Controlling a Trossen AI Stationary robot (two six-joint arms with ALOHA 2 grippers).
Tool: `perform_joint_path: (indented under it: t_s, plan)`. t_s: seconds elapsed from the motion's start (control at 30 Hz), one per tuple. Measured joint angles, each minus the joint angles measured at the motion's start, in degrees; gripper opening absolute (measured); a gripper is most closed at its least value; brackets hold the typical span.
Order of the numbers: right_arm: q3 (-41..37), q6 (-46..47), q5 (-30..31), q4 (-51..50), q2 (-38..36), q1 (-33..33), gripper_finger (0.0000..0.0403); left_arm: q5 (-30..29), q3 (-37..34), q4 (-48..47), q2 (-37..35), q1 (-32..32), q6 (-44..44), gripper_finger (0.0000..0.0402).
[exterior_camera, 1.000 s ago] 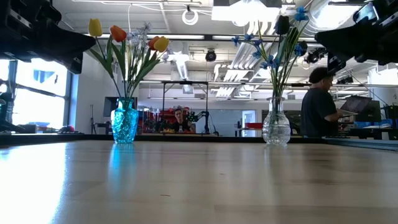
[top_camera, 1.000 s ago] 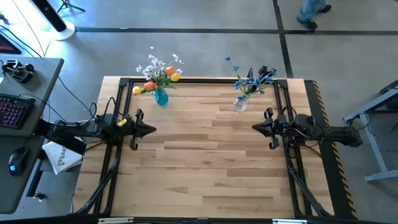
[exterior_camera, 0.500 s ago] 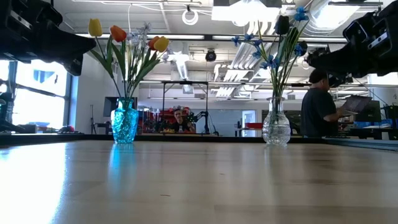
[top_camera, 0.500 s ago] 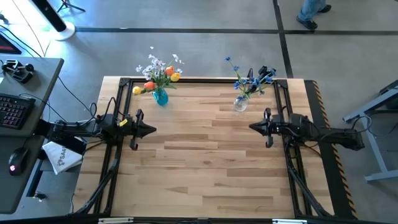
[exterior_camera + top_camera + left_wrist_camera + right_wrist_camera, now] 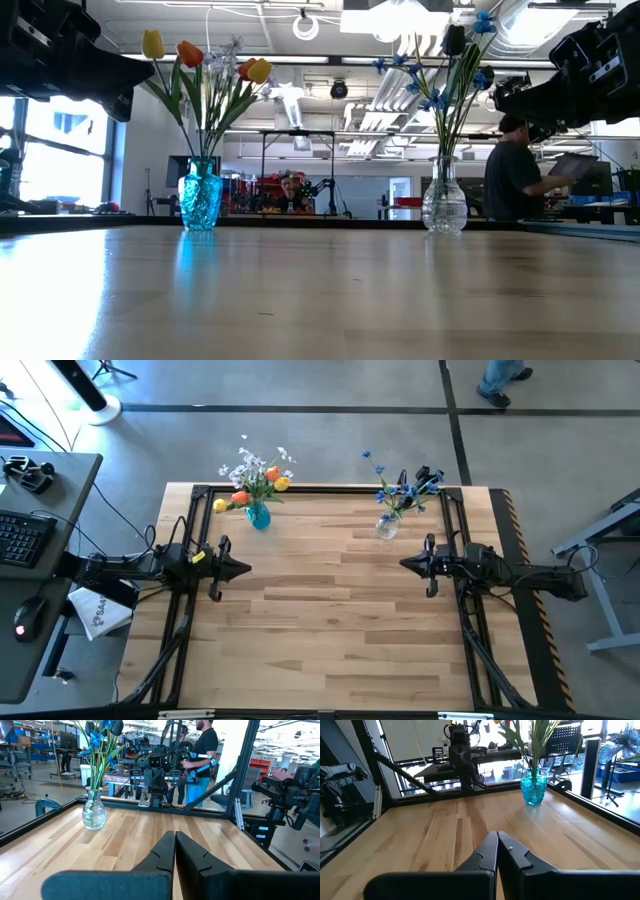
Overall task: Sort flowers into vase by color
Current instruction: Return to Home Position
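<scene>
A blue vase (image 5: 258,515) at the table's far left holds red, orange and yellow tulips and pale blossom sprays (image 5: 255,473); it also shows in the low view (image 5: 201,197) and the right wrist view (image 5: 534,790). A clear glass vase (image 5: 386,527) at the far right holds blue flowers (image 5: 402,487); it also shows in the left wrist view (image 5: 94,812). My left gripper (image 5: 246,569) is shut and empty above the table's left side. My right gripper (image 5: 405,565) is shut and empty above the right side. Both point toward the table's middle.
Black frame rails (image 5: 330,488) run along the table's far edge and down both sides. The wide wooden middle of the table (image 5: 320,610) lies between the two grippers. A person (image 5: 515,170) stands in the room beyond the right vase.
My right gripper has moved a little down and turned slightly, staying shut. My left arm has kept still.
</scene>
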Motion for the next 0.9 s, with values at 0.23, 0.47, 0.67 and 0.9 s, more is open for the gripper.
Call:
perform_joint_path:
  t_s: [0.23, 0.47, 0.67, 0.9]
  plan:
    - [0.0, 0.0, 0.2, 0.0, -1.5, 2.3, 0.0, 0.0, 0.0, 0.0, 0.0, 0.0, 0.0, 0.0]
    - [0.0, -7.8, -1.6, 0.2, -4.1, 7.1, 0.0, 0.0, 0.0, -0.2, 0.0, 0.0, 0.0, 0.0]
    - [0.0, -6.8, -1.2, 0.2, -4.1, 8.4, 0.0, 0.0, 0.0, -0.2, 0.0, 0.0, 0.0, 0.0]
    - [0.0, -6.0, -1.1, 0.2, -3.8, 8.2, 0.0, 0.0, 0.0, -0.2, 0.0, 0.0, 0.0, 0.0]
